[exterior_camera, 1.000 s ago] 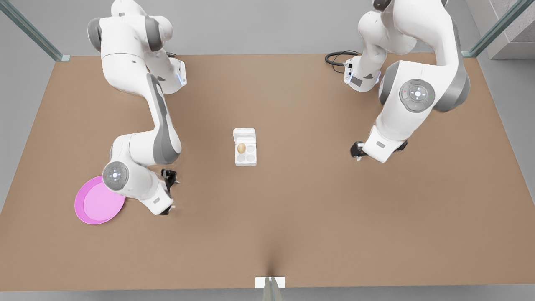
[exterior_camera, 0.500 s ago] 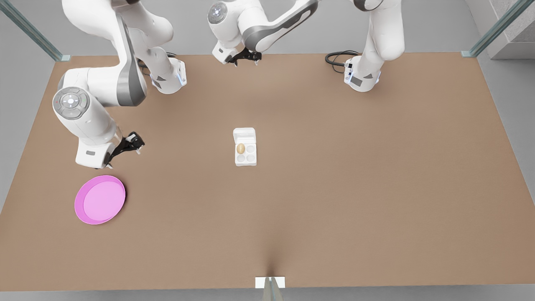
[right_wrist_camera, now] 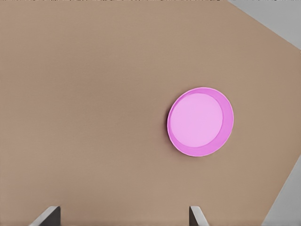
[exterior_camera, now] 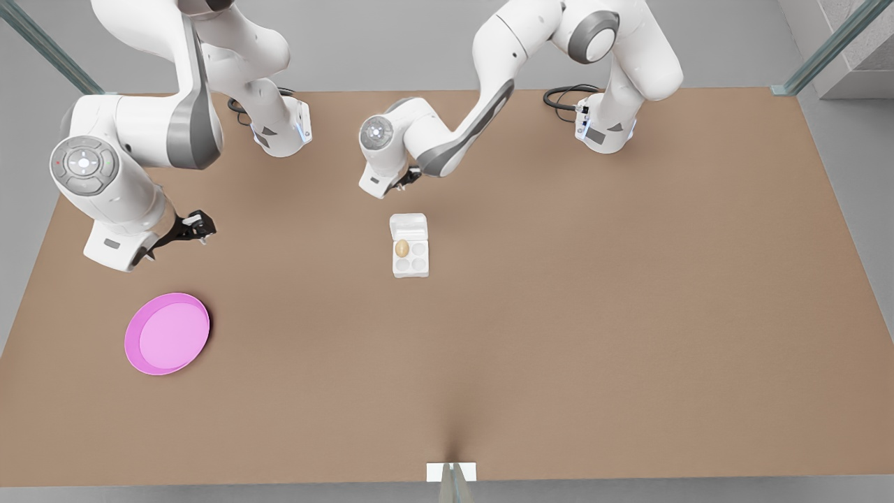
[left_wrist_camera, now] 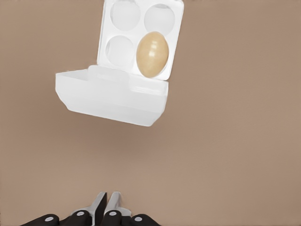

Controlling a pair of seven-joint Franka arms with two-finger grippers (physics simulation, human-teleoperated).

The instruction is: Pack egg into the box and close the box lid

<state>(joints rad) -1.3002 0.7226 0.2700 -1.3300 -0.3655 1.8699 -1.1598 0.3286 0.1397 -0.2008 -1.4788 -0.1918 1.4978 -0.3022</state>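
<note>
So since half a second back, the arm based at the top right of the front view has dropped from the top edge of the frame, and its gripper, the left gripper (exterior_camera: 404,183), now sits just above the box (exterior_camera: 410,258) in the picture, close to the lid's far edge. The other arm has drifted a little further toward the left edge, and the right gripper (exterior_camera: 198,226) hangs in the left part of the frame, above the pink plate (exterior_camera: 166,334) in the picture and well apart from it. Carton, egg and plate haven't budged.

The egg (exterior_camera: 402,247) is already sitting in the box, in the upper-left cup as the front view shows it; the other three cups are bare. The box lid (exterior_camera: 408,226) stands open, hinged on the side of the tray toward the top of the frame. In the left wrist view you look at the lid's (left_wrist_camera: 112,97) outer face with the egg (left_wrist_camera: 152,54) and the tray (left_wrist_camera: 106,33) behind it, and the left gripper's fingers (left_wrist_camera: 112,206) at the bottom edge of that frame are pressed together, clear of the lid.

In the right wrist view the right gripper's fingers (right_wrist_camera: 46,215) are spread wide with nothing between them, the plate (right_wrist_camera: 200,121) out right of centre on the brown table (right_wrist_camera: 84,94).

The carton sits near the middle of the table (exterior_camera: 628,314) in the front view.
</note>
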